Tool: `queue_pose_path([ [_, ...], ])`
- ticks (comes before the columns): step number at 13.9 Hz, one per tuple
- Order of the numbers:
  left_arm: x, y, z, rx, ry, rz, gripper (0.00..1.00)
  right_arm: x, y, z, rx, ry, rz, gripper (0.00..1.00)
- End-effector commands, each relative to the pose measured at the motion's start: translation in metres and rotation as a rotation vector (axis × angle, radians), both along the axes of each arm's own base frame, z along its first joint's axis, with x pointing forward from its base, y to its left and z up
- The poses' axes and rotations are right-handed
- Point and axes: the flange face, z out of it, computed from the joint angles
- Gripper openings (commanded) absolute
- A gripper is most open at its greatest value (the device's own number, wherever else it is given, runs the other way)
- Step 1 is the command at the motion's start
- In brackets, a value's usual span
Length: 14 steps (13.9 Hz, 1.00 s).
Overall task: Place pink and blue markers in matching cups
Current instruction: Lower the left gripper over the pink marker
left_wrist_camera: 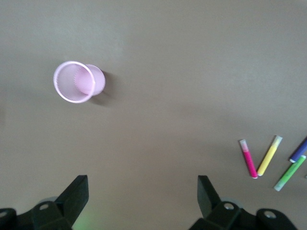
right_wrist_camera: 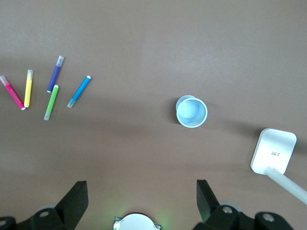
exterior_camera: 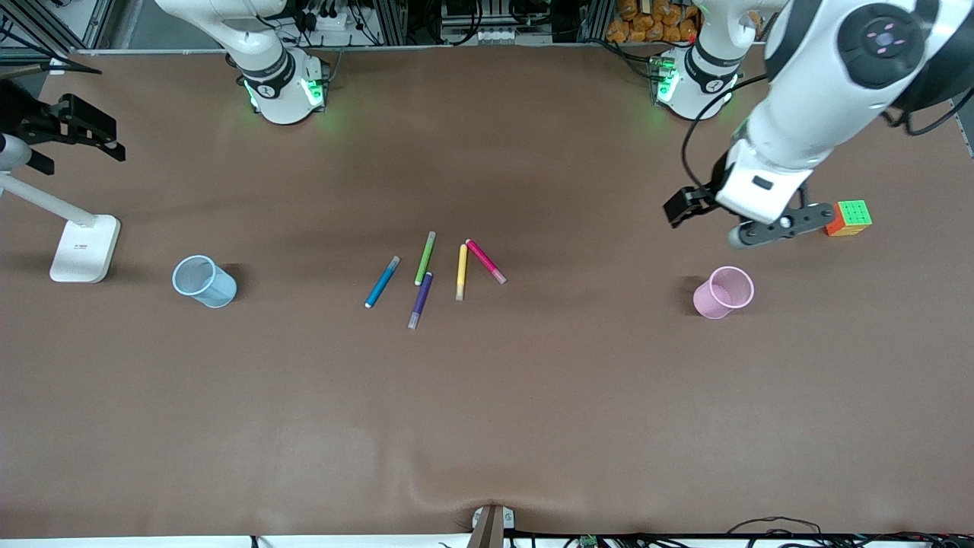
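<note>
The pink marker (exterior_camera: 485,261) and the blue marker (exterior_camera: 382,281) lie flat mid-table in a loose cluster of pens. The pale blue cup (exterior_camera: 203,281) stands toward the right arm's end of the table. The pale pink cup (exterior_camera: 723,291) stands toward the left arm's end. Both cups are upright with nothing in them. My left gripper (exterior_camera: 761,221) hangs above the table close to the pink cup (left_wrist_camera: 76,81), open and holding nothing (left_wrist_camera: 142,184). My right gripper (right_wrist_camera: 141,187) is open and holds nothing, high over its own base, with the blue cup (right_wrist_camera: 192,111) and blue marker (right_wrist_camera: 79,91) below; the front view shows it at the left edge.
A green pen (exterior_camera: 425,258), a yellow pen (exterior_camera: 461,272) and a dark purple pen (exterior_camera: 420,300) lie among the markers. A colour cube (exterior_camera: 850,218) sits beside the left gripper. A white stand (exterior_camera: 84,247) with a white pole (exterior_camera: 68,129) is beside the blue cup.
</note>
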Motion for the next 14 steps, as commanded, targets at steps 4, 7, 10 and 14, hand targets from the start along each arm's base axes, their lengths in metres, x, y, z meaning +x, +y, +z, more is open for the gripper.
queue_pose_path([
  [4,0.006,-0.066,-0.052,-0.023,0.02,0.127,1.0,-0.003,-0.005,-0.002,0.0,0.002,-0.002,1.0],
  [7,0.009,-0.101,-0.096,-0.031,0.033,0.162,1.0,-0.002,-0.004,-0.002,0.001,0.001,-0.001,1.0],
  [10,0.006,-0.139,-0.145,-0.051,0.065,0.222,1.0,0.001,-0.005,-0.008,0.0,0.013,0.001,1.0],
  [14,-0.001,-0.174,-0.198,-0.057,0.106,0.307,1.0,0.026,-0.008,-0.049,-0.017,0.091,-0.002,1.0],
])
